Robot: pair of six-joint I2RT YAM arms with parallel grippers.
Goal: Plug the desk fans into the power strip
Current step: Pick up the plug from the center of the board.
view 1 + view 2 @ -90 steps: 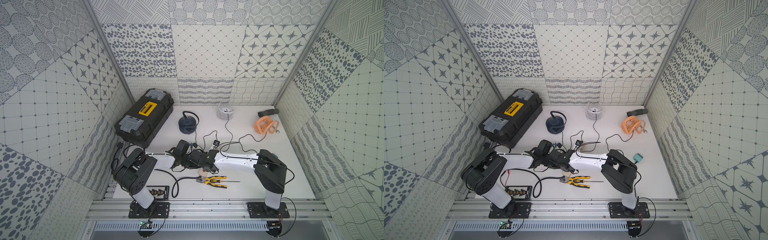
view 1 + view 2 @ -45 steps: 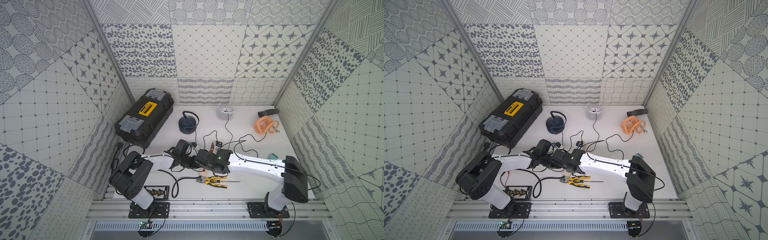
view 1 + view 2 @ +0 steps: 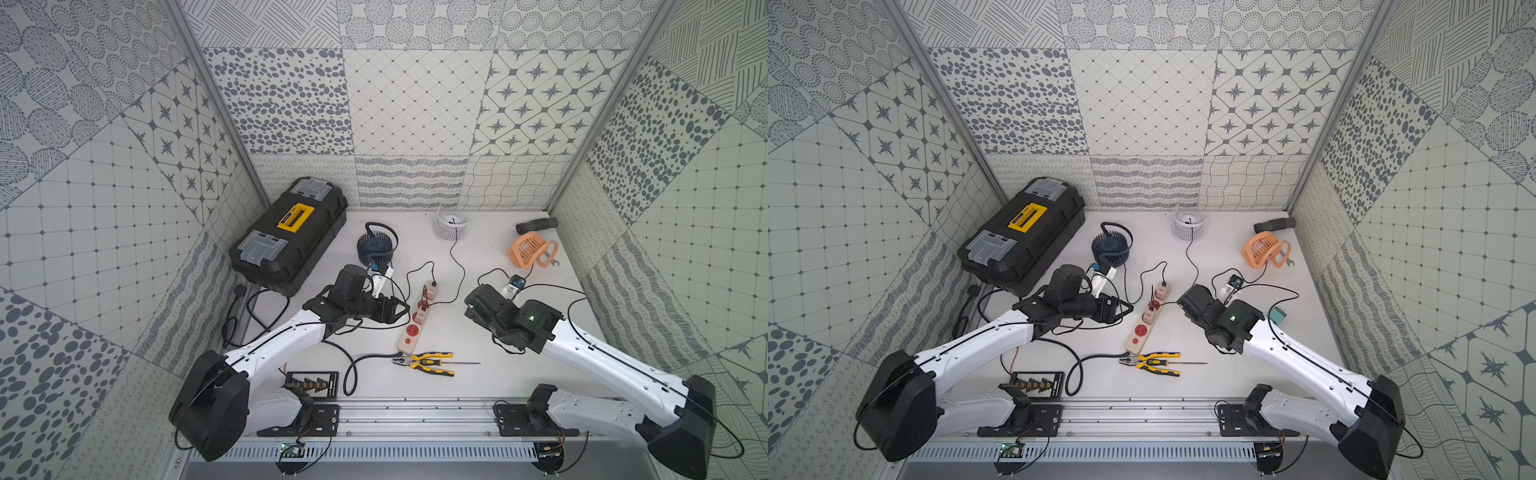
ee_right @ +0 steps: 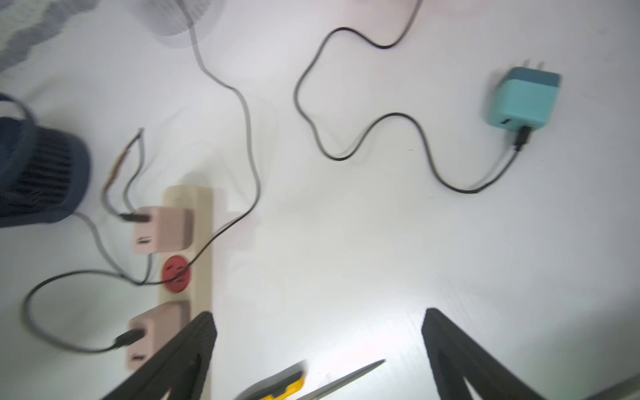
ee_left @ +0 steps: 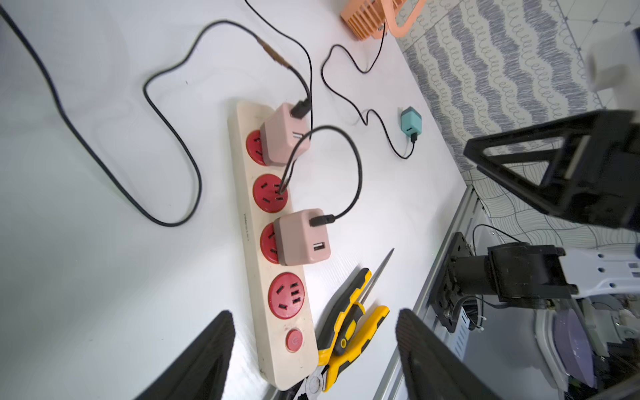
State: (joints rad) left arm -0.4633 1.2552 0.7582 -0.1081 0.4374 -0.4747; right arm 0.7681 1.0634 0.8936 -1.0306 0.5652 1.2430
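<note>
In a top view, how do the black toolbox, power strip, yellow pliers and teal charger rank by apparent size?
1. black toolbox
2. power strip
3. yellow pliers, nearly as long but slimmer
4. teal charger

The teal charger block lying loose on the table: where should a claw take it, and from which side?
I'd take the teal charger block by its two plain side faces, coming from above. It lies flat, prongs sticking out one end and the cable leaving the opposite end, so those sides are free and a grip there keeps the prongs clear.
</note>
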